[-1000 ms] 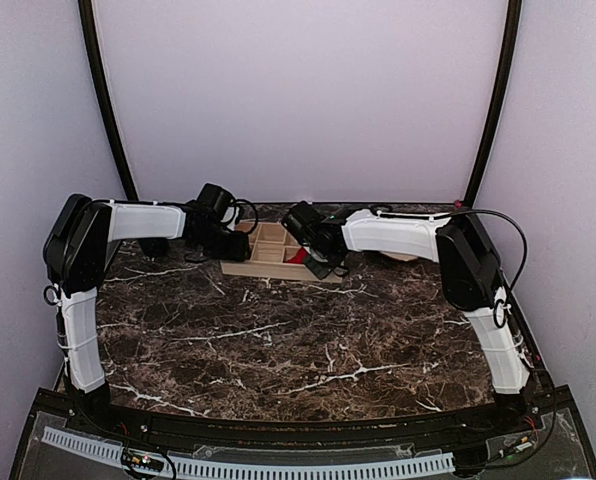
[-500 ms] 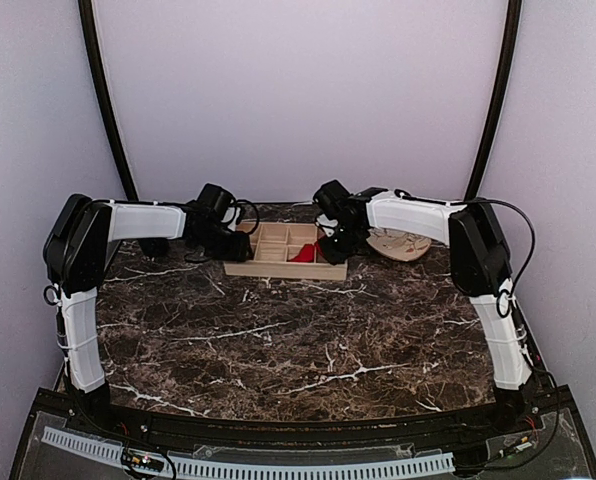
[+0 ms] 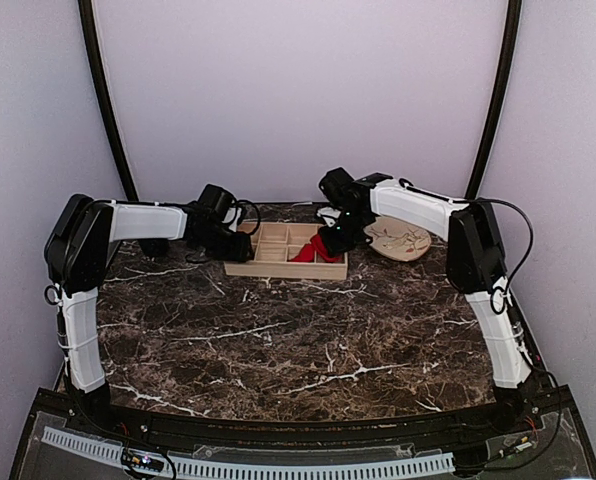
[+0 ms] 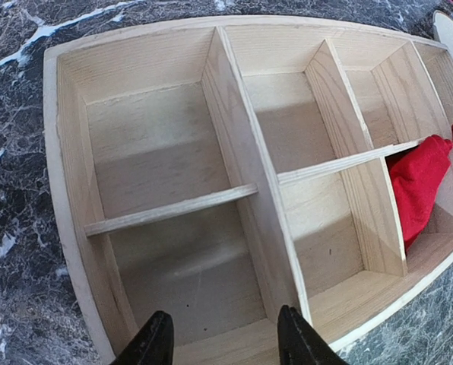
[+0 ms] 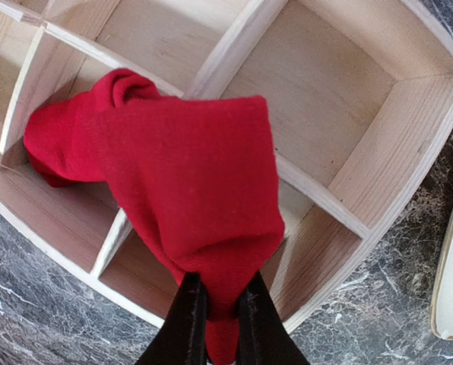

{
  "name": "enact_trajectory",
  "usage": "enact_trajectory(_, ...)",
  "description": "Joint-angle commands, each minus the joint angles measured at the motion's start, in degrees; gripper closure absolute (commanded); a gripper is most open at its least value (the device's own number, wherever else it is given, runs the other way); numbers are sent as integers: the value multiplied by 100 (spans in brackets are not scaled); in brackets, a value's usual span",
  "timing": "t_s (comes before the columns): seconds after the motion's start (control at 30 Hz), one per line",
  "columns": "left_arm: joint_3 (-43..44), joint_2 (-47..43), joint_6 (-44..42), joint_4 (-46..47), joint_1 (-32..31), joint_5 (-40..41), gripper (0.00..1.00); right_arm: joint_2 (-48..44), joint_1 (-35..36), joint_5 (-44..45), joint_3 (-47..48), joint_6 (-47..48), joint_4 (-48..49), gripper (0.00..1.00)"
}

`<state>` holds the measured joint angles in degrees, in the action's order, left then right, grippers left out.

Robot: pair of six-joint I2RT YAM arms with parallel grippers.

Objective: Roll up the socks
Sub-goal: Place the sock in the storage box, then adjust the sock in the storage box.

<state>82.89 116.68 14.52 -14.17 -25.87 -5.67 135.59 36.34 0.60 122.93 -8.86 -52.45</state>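
Overhead, a divided wooden tray (image 3: 278, 268) sits toward the far side of a dark marble counter (image 3: 278, 340). The left end effector (image 3: 240, 245) is at the tray's left end. The right end effector (image 3: 330, 240) is above the tray's right end, with the red socks (image 3: 311, 252) under it in the tray's right part. A pale plate (image 3: 403, 240) lies just right of the tray.

From the left wrist, the left end effector (image 4: 225, 315) has its fingers apart over the tray (image 4: 52, 152), with nothing between them. The socks (image 4: 416, 190) show at the tray's far right end.

From the right wrist, the right end effector (image 5: 220, 293) is clamped on the near end of the socks (image 5: 188, 175). The fabric's long axis runs away and leftward, draped over a divider of the tray (image 5: 409, 152), and its far end rests in a compartment. Whether this is one sock or two cannot be told.
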Motion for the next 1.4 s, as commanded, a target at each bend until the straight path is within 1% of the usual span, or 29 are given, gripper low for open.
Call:
enact_trajectory(0.0, 42, 125, -68, -163, 32, -92, 52, 267, -37, -185, 341, 107, -614, 92)
enact_trajectory(0.27, 52, 140, -69, -164, 37, -114, 52, 178, -38, 225, 132, 149, -744, 90)
enact_trajectory(0.33, 47, 152, -66, -155, 30, -135, 52, 185, -33, 230, 138, 182, -781, 88)
enact_trajectory(0.37, 45, 153, -60, -156, 36, -142, 52, 191, -34, 226, 156, 191, -780, 85)
enact_trajectory(0.47, 50, 161, -56, -167, 29, -154, 53, 200, -43, 101, 178, 184, -728, 68)
enact_trajectory(0.53, 51, 162, -63, -176, 34, -162, 53, 183, -43, 81, 183, 166, -688, 61)
enact_trajectory(0.57, 44, 162, -64, -174, 30, -162, 53, 180, -43, 79, 186, 154, -682, 54)
enact_trajectory(0.6, 43, 162, -69, -184, 35, -162, 54, 166, -41, 85, 196, 150, -676, 50)
enact_trajectory(0.63, 49, 160, -70, -180, 38, -165, 54, 149, -45, 92, 198, 147, -677, 49)
enact_trajectory(0.93, 36, 176, -66, -182, 34, -171, 54, -234, -56, 230, 70, 80, -441, 47)
enact_trajectory(1.2, 31, 176, -65, -173, 36, -193, 54, -466, -49, 315, 24, 41, -35, 47)
enact_trajectory(1.3, 28, 188, -71, -165, 35, -199, 55, -372, -45, 281, 169, 56, -53, 51)
enact_trajectory(1.37, 34, 198, -72, -160, 35, -206, 55, -329, -48, 227, 207, 73, -10, 55)
